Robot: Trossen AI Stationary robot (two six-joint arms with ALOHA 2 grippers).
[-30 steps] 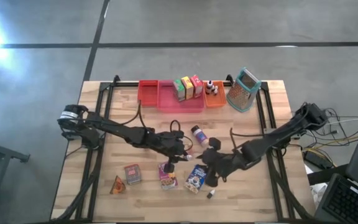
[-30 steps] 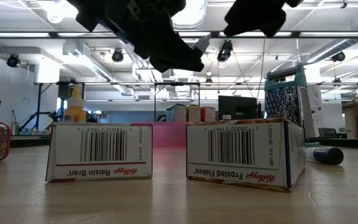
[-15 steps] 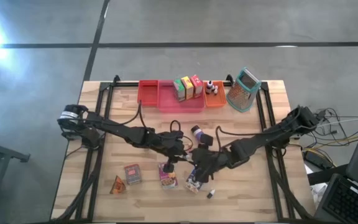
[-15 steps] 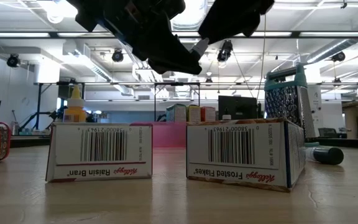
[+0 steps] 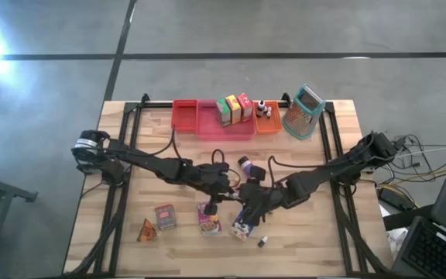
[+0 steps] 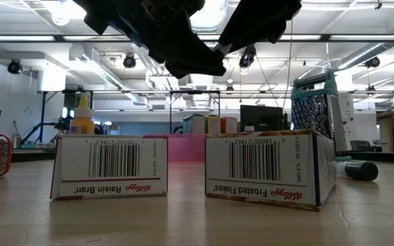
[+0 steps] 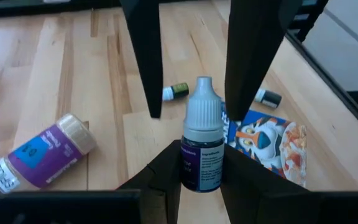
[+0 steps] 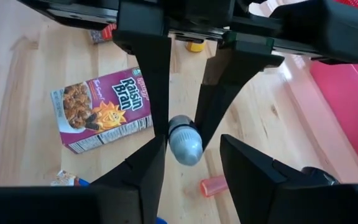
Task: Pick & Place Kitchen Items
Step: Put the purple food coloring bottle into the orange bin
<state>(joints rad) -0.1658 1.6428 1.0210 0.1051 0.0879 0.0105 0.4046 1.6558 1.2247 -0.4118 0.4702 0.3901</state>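
Above the middle of the wooden table (image 5: 347,232), the left gripper (image 7: 201,158) grasps a small dropper bottle (image 7: 202,146) (grey cap, purple label). The right gripper (image 8: 188,146) meets it there, its fingers either side of the bottle's cap, over the Raisin Bran box (image 8: 101,109) and Frosted Flakes box (image 7: 263,140).

"Kellogg's Raisin Bran" on purple box (image 6: 109,166); "Kellogg's Frosted Flakes" on blue box (image 6: 265,166)

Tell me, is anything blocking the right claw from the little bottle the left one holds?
Nothing visible does. The left gripper holds the small bottle above the table, and its cap sits between the open fingers of the right gripper.
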